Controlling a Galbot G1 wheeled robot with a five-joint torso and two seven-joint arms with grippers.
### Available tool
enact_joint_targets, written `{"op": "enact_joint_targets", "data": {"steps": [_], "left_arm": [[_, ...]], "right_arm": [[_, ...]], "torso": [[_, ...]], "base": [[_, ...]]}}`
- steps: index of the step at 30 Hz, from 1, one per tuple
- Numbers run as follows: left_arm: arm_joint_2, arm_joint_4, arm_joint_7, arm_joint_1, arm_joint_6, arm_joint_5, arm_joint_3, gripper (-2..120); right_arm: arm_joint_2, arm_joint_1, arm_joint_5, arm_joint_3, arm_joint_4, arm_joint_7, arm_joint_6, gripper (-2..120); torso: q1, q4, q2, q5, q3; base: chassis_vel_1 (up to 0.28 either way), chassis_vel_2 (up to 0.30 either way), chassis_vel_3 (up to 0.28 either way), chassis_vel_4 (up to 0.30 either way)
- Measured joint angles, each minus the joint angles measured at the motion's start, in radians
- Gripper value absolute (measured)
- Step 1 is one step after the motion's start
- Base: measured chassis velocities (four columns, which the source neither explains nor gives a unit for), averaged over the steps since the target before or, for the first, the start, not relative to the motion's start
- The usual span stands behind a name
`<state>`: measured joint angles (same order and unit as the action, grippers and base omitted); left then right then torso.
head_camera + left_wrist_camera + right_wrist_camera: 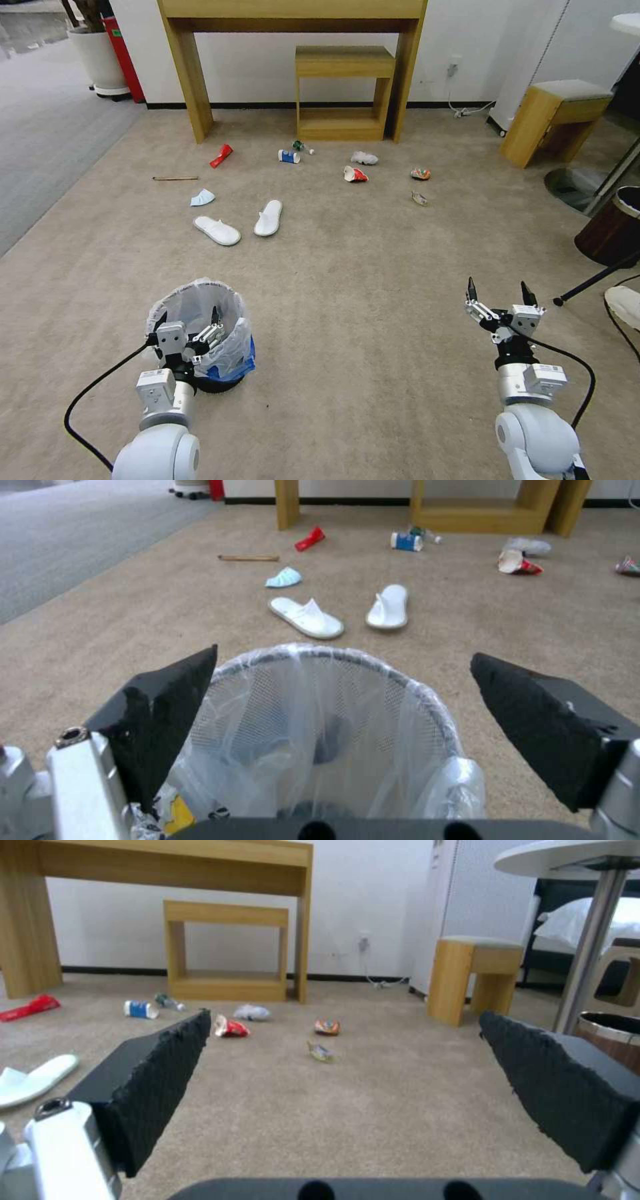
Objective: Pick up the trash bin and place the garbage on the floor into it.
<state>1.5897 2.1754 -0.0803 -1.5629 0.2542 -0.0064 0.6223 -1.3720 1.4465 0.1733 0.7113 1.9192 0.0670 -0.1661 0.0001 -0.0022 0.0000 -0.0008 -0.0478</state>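
The left claw (189, 325) hung spread over the trash bin (200, 333); probably light, its bag-slick rim best pinched.

We see an evenly lit room, bright and diffuse, with no hard beams. Shadows are soft: a faint dark patch sits under the trash bin (200, 333) on the floor (360, 280), and the space beneath the wooden table (293, 13) is only mildly shaded. The translucent liner catches pale highlights. In the head view straight lines bow outward toward the corners, a wide-angle warp. Both wrist views look softer and blocky; near parts at their lower edges are blurred, and the distant litter loses detail. The white wall (373, 905) reads slightly washed out.
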Motion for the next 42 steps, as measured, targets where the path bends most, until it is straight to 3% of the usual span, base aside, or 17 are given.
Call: {"op": "enact_joint_targets", "data": {"steps": [14, 42], "left_arm": [[0.001, -0.002, 0.002, -0.003, -0.005, 0.004, -0.004, 100], [0.01, -0.013, 0.003, -0.003, -0.015, 0.011, -0.009, 100]], "right_arm": [[-0.011, 0.007, -0.02, 0.006, -0.002, -0.011, -0.016, 100], [-0.015, 0.005, -0.034, 0.008, -0.014, -0.02, -0.027, 100]], "torso": [[0.0, 0.0, 0.0, 0.0, 0.0], [0.0, 0.0, 0.0, 0.0001, 0.0]], "base": [[0.013, 0.012, -0.011, -0.013], [0.111, 0.114, -0.119, -0.11]]}}
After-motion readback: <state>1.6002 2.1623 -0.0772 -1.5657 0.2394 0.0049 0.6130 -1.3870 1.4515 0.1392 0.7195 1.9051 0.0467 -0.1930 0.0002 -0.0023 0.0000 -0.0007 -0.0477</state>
